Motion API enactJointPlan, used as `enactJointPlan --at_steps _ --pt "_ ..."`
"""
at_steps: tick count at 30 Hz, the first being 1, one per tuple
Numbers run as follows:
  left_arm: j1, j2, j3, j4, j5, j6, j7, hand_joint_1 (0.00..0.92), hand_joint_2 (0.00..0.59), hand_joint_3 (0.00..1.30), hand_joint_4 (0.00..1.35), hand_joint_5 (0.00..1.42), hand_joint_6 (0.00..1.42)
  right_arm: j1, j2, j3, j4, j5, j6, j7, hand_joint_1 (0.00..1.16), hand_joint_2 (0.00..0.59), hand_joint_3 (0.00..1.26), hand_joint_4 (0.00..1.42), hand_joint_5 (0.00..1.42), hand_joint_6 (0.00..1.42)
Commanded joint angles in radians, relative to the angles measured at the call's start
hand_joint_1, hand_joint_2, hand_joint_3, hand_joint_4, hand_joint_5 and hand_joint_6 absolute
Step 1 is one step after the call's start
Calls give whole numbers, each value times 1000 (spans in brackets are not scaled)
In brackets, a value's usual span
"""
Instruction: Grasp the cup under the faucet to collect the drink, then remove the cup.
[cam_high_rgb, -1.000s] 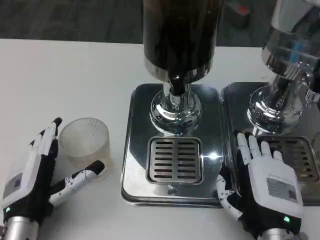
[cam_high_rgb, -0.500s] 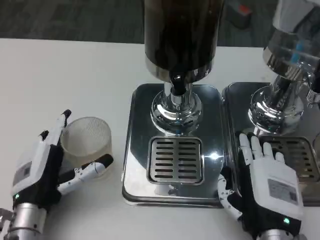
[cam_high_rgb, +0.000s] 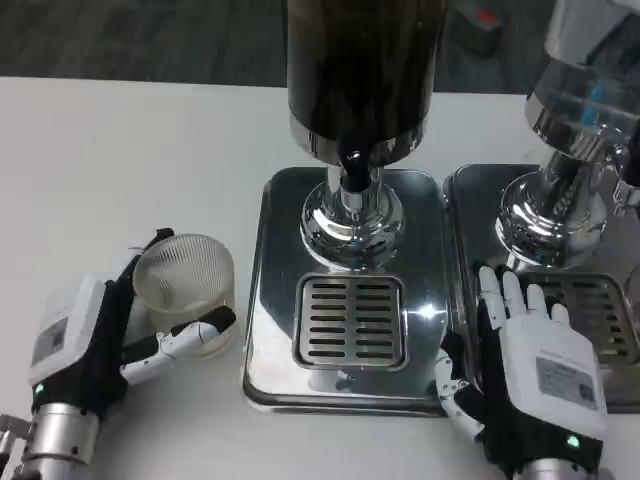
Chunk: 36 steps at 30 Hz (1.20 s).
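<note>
Since the earlier frames, the left robot hand (cam_high_rgb: 85, 345) has closed in on the cup (cam_high_rgb: 186, 293), and the cup has shifted slightly toward the dispenser and now leans a little. Fingers wrap the cup's far-left wall while the thumb (cam_high_rgb: 190, 336) presses its near side; the cup appears held, though the grip looks only just seated.

The cup stands on the white desk (cam_high_rgb: 120, 160), just left of the chrome drip tray (cam_high_rgb: 262, 300), not yet under the faucet (cam_high_rgb: 352, 165). The right robot hand (cam_high_rgb: 535, 375) rests flat, fingers spread, on the neighbouring tray (cam_high_rgb: 460, 200), holding nothing.

Procedure for the current step:
1. Confirm a firm grip low on the cup wall before lifting; the thin, ribbed plastic will likely flex if squeezed hard.
2. Level the cup.
3. Lift clear of the tray's raised edge, then carry rightward.
4. Set the cup on the slotted grate (cam_high_rgb: 349, 320), mouth centred below the faucet outlet.
5. Avoid striking the chrome pedestal (cam_high_rgb: 352, 225).
</note>
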Motion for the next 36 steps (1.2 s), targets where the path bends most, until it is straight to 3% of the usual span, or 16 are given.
enactJointPlan --at_steps 1,4,11,26,36 --pt "-7 3 -16 27 13 -31 33 285 58 312 449 674 529 1 -1 -3 -6 -2 7 -5 386 566 34 0 0 0" --pt "-5 2 -18 33 17 -48 69 297 69 381 554 750 591 -1 1 -4 -5 1 8 -3 385 568 34 0 0 0" --pt "-4 1 -15 38 35 -68 138 343 98 473 661 834 676 -2 3 -4 -3 2 8 -3 380 564 34 0 0 0" --pt "-11 -13 -30 33 78 -75 267 393 129 500 673 875 773 -4 1 -9 -2 3 5 -10 374 563 34 0 0 0" --pt "-29 -18 -51 32 88 -88 305 494 111 545 687 882 877 -2 2 -11 -3 5 1 -17 371 563 34 0 0 0"
